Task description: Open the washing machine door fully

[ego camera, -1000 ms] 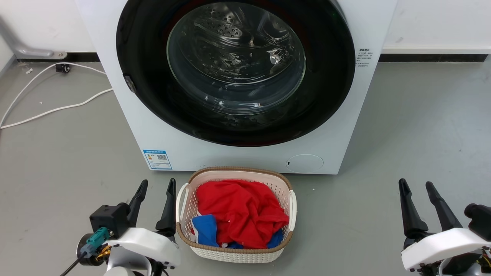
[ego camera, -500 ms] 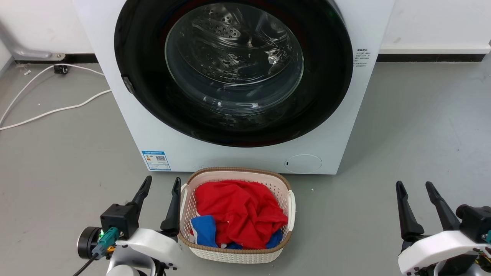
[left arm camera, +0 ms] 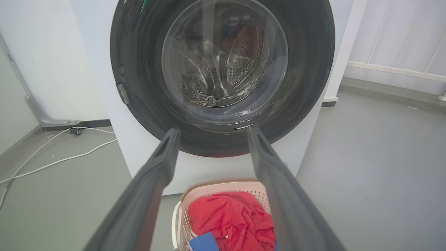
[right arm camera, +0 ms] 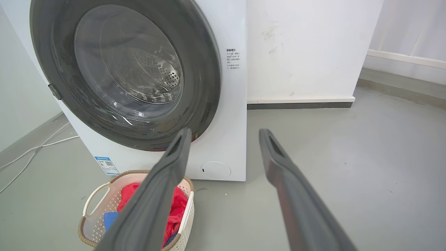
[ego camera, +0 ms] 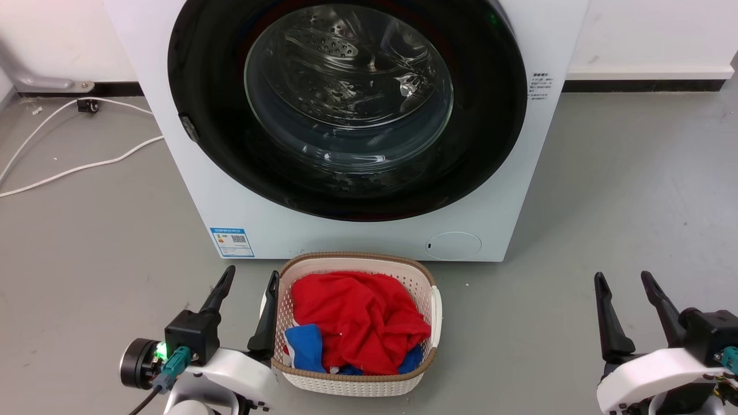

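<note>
A: Any writing on the white boxy front-loading washing machine?
B: A small blue-and-white rectangular label sticker sits low on its front, at the left, carrying a QR code; its print is too small to read.
A: Anything else?
B: A short block of dark printed lines stands near the front's right edge, likewise too small to make out.

Laundry room: washing machine, clothes basket
</note>
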